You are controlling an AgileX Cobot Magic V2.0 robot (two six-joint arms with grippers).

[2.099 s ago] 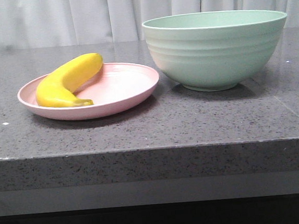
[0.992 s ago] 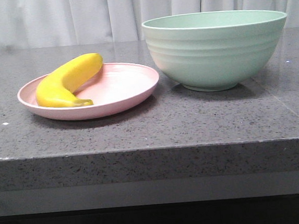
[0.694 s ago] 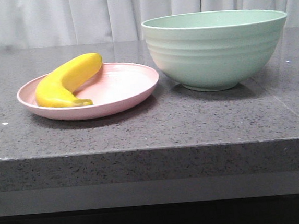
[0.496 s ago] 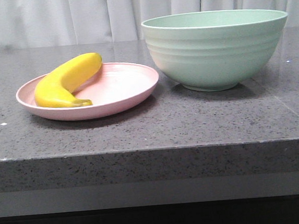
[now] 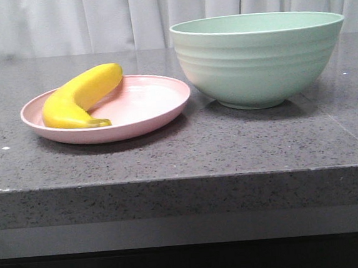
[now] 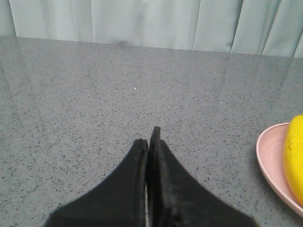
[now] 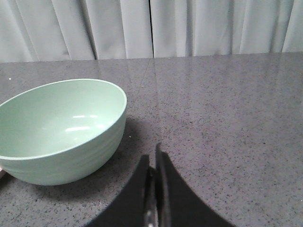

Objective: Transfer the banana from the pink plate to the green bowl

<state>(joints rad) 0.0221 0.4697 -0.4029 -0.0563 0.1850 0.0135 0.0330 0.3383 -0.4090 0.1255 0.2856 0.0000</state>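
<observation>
A bright yellow banana point(image 5: 80, 97) lies on the left half of the pink plate point(image 5: 152, 114), which sits on the dark speckled counter. The mint-green bowl point(image 5: 259, 58) stands just right of the plate and is empty inside in the right wrist view point(image 7: 57, 127). Neither gripper shows in the front view. My left gripper point(image 6: 148, 139) is shut and empty above bare counter; the plate's rim point(image 6: 267, 156) and the banana point(image 6: 294, 156) sit at that view's edge. My right gripper point(image 7: 152, 158) is shut and empty beside the bowl.
The counter's front edge point(image 5: 183, 179) runs across the front view, with a dark drop below it. A white curtain point(image 5: 94, 19) hangs behind the counter.
The plate and banana seemed to shift a few pixels to the left half a second ago and now sit where they were before. The bowl stands unchanged.
</observation>
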